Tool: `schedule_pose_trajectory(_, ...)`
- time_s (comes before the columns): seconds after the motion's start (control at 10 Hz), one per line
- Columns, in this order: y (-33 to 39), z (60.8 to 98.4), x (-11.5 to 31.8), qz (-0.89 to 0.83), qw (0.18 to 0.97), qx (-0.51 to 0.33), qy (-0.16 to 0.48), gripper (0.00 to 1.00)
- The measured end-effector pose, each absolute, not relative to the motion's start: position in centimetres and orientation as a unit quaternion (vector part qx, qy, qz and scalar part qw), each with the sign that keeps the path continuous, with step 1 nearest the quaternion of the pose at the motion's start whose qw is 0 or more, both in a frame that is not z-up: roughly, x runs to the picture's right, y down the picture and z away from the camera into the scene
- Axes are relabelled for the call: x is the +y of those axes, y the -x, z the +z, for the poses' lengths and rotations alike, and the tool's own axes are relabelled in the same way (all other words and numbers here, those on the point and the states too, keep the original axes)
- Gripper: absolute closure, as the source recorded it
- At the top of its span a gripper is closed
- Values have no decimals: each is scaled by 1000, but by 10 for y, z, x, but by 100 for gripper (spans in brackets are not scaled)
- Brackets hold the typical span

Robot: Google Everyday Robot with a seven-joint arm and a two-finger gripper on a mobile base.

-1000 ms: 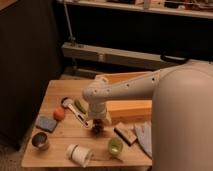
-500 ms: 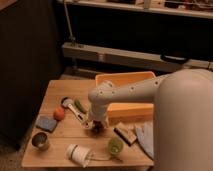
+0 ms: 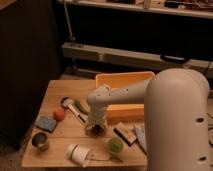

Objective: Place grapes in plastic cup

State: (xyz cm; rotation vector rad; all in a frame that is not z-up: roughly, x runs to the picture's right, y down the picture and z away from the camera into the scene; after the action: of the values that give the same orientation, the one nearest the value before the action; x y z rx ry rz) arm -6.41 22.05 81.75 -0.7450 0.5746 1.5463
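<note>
The robot's white arm point(image 3: 175, 120) hides the table's point(image 3: 57, 92) right edge and part of the orange bin point(image 3: 120, 80). Its elbow sits slightly lower than a second ago. The gripper point(image 3: 96, 127) is down at mid-table over the grapes point(image 3: 96, 133), a dark clump mostly hidden beneath it. Whether it is open or clamped cannot be told. The plastic cup point(image 3: 115, 145) stands nearby, toward the front edge.

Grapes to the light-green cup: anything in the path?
Nothing visible. The gripper is low over the grapes mid-table. The light-green cup stands upright close by, nearer the front edge, with only bare table between them. A brown block lies beside the cup, off that line.
</note>
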Motion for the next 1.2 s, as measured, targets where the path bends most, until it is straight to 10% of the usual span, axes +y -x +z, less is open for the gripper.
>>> schedule_pose_trajectory(0.6, 67, 805, 202, 679, 615, 248, 313, 100)
schedule_pose_trajectory(1.2, 45, 708, 119, 707, 613, 176, 307, 100)
